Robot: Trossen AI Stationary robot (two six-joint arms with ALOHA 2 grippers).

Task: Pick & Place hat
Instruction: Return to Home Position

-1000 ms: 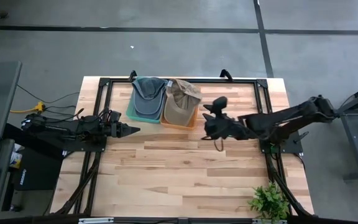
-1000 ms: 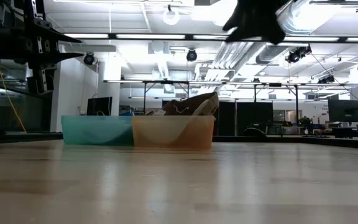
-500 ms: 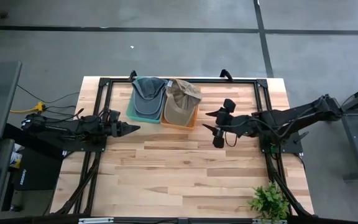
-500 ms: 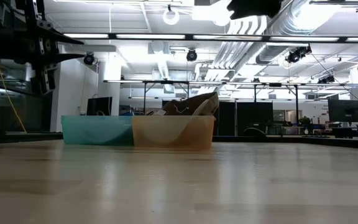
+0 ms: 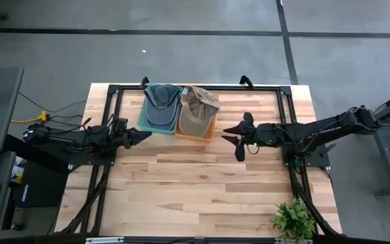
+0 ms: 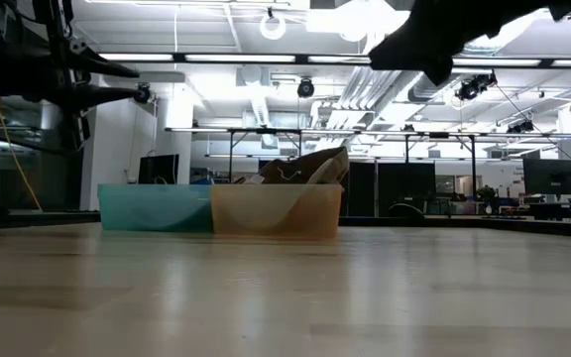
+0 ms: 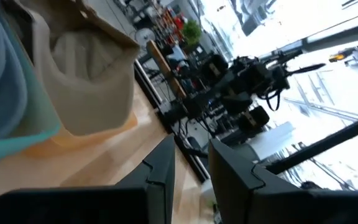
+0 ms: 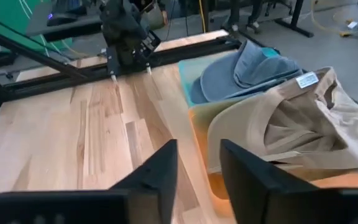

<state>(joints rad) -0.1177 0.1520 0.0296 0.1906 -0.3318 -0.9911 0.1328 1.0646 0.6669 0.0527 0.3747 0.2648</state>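
A grey-blue cap (image 5: 162,103) lies in a teal bin (image 5: 143,120). Beside it, a tan cap (image 5: 199,108) fills an orange bin (image 5: 196,135), and part of it rises above the rim in the low view (image 6: 310,165). Both bins stand at the table's far edge. My right gripper (image 5: 226,134) is open and hangs in the air to the right of the orange bin, pointing toward the table's left. The tan cap (image 8: 291,124) lies ahead of it (image 8: 197,146). My left gripper (image 5: 143,137) is nearly closed and empty, left of the teal bin.
A black frame (image 5: 181,87) runs along the table's far edge and down both sides. A potted plant (image 5: 293,218) stands at the near right corner. Bare wood (image 5: 181,183) stretches across the middle and near part of the table.
My right arm has stretched out lower and flatter, and its gripper has drawn a little toward the table's near edge, away from the orange bin. It stays empty. My left gripper has tipped slightly. Both caps lie as before.
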